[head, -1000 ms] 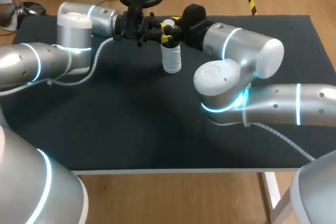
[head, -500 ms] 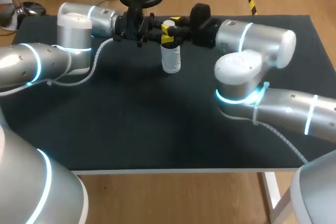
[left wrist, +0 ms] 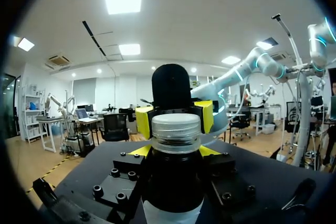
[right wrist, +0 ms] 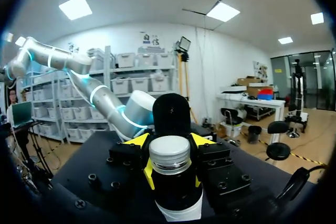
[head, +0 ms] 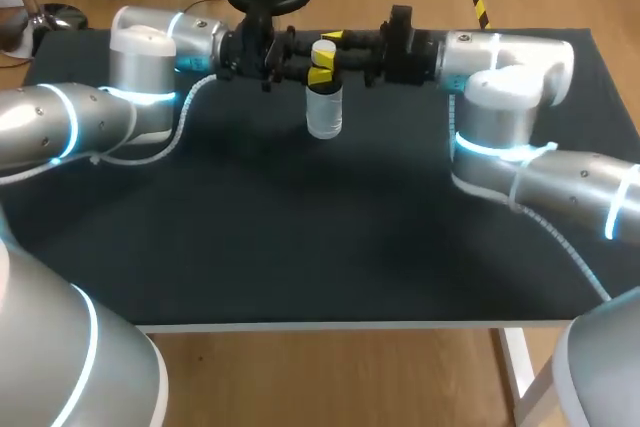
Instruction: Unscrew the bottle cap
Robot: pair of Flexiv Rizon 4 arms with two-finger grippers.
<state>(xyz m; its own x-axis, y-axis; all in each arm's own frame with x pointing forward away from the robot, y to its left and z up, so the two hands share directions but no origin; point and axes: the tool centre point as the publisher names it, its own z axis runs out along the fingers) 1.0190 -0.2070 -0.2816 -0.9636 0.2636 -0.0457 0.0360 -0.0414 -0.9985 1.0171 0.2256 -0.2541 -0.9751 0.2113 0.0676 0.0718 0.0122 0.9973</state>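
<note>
The bottle (head: 325, 112) stands upright at the far middle of the dark table (head: 300, 227), taken from opposite sides by the two grippers. The left gripper (left wrist: 175, 153), entering from the left, is closed on the bottle's neck just under the cap (right wrist: 169, 153); its yellow tips lie against either side of the neck. The right gripper (right wrist: 169, 141), entering from the right, sits one level higher. Its yellow tips are narrowly parted and lie against two sides of the ribbed, silvery cap, so we read it as clamped on the cap. We judge the task to be at its turning step. The hold below and the grasp above are both in place, but the cap sits square on the neck with clear thread showing beneath it, and it is not lifted away. The loosening is under way and the removal remains to be done. We cannot tell how loose the thread is, since the cap and fingers cover part of it. In the head view the grippers' bodies hide the lines of contact, and in both wrist views the bottle's base is cut off.
</note>
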